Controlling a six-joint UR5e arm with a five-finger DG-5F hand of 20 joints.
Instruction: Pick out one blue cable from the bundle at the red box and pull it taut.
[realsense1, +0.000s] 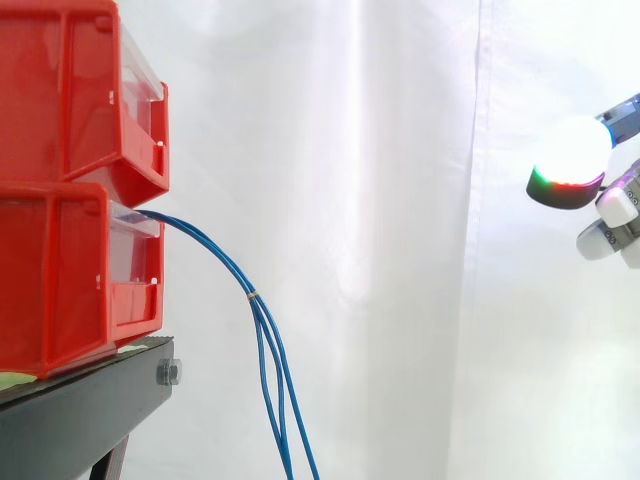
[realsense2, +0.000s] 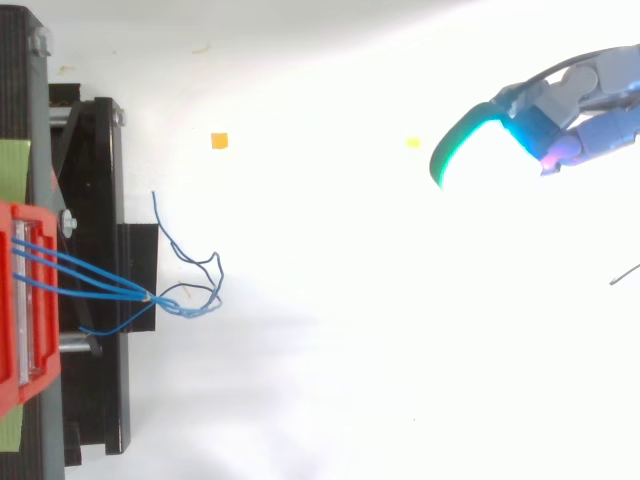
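Note:
Several thin blue cables (realsense1: 215, 255) come out of the lower red bin (realsense1: 60, 270) and hang down over the stand's edge, bound together at a small tie (realsense1: 252, 296). From above, the cables (realsense2: 90, 270) meet at that tie (realsense2: 150, 297), and their loose ends curl beyond it. My hand (realsense1: 610, 215) hovers far to the right, at about the height of the bins and well apart from the cables. In the top view the hand (realsense2: 580, 110) is open, its fingers loosely bent with nothing between them and one fingertip (realsense2: 470, 140) glowing green.
A second red bin (realsense1: 70, 90) is stacked on the lower one, both on the black stand (realsense1: 80, 400). A white curtain hangs behind. On the white floor lie a small orange square (realsense2: 219, 141) and a yellow scrap (realsense2: 413, 143).

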